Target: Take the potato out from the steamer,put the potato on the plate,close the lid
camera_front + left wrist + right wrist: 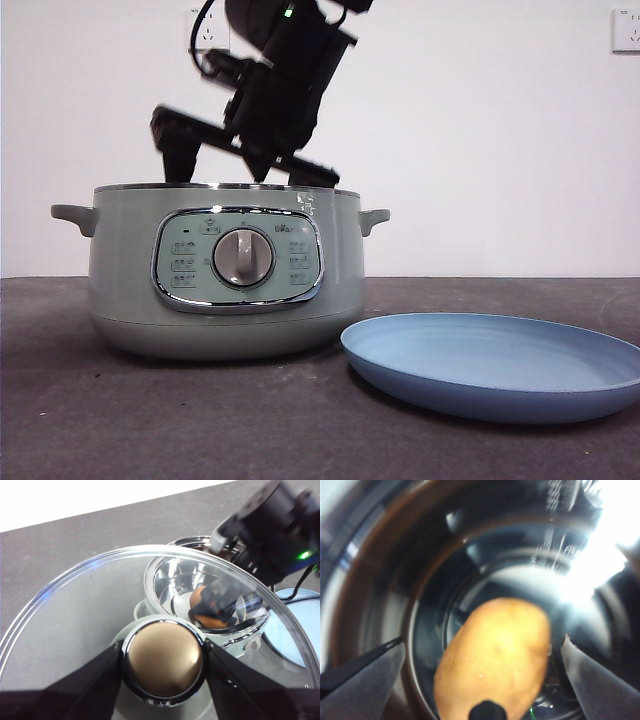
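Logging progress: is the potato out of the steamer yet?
No, still inside. The potato lies on the steamer floor, between the open right pincer jaws.

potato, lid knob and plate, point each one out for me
potato (495,655): right wrist view, middle of its skin, inside the steamer.
lid knob (163,659): left wrist view, its rounded top, between the left jaws.
plate (500,385): front view, its near outer wall.
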Tool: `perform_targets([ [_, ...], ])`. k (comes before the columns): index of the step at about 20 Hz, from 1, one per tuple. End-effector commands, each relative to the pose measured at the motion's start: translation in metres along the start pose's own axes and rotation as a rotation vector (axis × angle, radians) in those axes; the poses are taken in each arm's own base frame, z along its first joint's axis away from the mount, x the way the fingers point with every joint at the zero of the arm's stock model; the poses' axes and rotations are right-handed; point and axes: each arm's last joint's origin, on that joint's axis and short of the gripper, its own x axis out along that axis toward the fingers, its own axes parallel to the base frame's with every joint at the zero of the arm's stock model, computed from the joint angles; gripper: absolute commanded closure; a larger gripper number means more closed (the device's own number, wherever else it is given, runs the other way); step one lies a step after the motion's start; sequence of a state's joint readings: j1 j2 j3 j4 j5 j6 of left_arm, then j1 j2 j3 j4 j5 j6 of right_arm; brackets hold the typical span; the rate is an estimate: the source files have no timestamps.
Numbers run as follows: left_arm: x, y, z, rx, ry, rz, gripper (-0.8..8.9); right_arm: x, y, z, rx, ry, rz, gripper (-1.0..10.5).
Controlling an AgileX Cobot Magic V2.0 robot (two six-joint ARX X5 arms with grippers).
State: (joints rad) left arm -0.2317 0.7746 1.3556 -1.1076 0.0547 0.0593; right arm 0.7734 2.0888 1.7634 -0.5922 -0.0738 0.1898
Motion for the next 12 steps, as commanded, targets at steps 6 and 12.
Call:
perform_targets([
  [6,-0.006,0.0002,0.0037,-0.001,-0.057,0.005,8.22,0.0145,-0.0007,-0.0074,-0.012,0.041,-0.066,6.8],
  [12,-0.0061,0.0001,0.0037,-0.001,-0.057,0.004,8.22,0.0114,0.0019,-0.0052,-0.015,0.024,-0.045,9.6],
])
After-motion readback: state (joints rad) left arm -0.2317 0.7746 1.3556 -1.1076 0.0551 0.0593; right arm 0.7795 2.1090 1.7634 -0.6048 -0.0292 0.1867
